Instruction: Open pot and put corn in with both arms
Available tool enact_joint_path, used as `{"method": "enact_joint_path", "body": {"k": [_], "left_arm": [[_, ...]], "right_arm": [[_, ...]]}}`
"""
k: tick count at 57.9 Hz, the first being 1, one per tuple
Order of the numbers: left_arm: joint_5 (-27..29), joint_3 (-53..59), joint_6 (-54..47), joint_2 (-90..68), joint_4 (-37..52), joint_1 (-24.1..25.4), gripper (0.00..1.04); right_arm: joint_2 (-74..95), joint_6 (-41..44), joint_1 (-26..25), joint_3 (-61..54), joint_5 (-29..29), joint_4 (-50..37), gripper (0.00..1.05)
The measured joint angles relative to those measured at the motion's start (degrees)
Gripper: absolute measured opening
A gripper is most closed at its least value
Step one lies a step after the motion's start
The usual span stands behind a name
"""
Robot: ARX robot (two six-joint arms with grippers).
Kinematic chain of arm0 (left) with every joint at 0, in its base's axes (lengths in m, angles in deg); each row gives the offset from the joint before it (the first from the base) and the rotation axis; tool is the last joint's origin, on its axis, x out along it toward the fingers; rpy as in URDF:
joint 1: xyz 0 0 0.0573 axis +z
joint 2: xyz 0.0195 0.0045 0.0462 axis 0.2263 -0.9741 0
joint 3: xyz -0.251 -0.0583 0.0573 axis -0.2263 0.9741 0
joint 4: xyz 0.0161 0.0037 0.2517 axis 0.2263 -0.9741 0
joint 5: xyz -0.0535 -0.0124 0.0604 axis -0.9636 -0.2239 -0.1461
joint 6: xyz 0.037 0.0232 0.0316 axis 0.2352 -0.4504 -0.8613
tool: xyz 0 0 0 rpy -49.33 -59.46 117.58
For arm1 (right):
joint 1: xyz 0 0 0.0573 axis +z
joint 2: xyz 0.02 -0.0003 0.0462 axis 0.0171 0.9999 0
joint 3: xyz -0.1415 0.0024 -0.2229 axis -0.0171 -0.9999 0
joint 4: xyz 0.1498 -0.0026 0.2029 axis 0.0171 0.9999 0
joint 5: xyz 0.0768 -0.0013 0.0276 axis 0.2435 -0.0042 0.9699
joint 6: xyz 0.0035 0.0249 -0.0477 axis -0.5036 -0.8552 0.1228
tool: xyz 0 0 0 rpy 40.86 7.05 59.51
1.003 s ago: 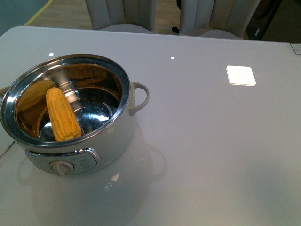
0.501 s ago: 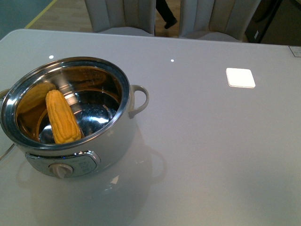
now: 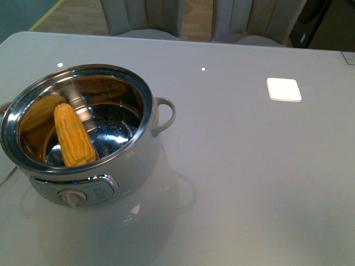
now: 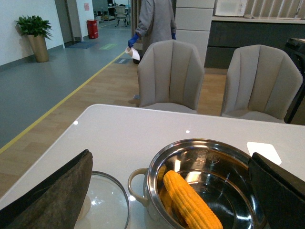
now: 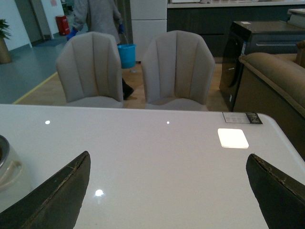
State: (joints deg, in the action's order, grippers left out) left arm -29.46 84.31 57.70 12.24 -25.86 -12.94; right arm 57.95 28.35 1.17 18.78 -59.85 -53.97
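The white pot [image 3: 119, 172] stands open at the table's front left, with a shiny steel bowl, a loop handle and a front knob. The yellow-orange corn [image 3: 73, 136] lies inside it, leaning on the near-left wall. Neither arm shows in the front view. In the left wrist view the pot [image 4: 157, 164] and the corn [image 4: 190, 202] sit between my open, empty left gripper [image 4: 169, 191] jaws. My right gripper [image 5: 167, 191] is open and empty above bare table; the pot's handle [image 5: 9, 171] shows at its side.
A glass lid [image 4: 105, 202] lies on the table beside the pot. A white square patch [image 3: 284, 88] shows at the table's far right. Two beige chairs [image 5: 176, 71] stand behind the table's far edge. A person [image 4: 155, 21] stands beyond them.
The pot and the corn have not moved. A person's legs seen behind the chairs half a second ago are gone from the front view.
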Motion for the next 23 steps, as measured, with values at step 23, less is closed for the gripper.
{"method": "enact_joint_path", "body": {"k": [23], "left_arm": [[0.0,0.0,0.0,0.0,0.0,0.0,0.98]], "right_arm": [[0.0,0.0,0.0,0.0,0.0,0.0,0.96]]}}
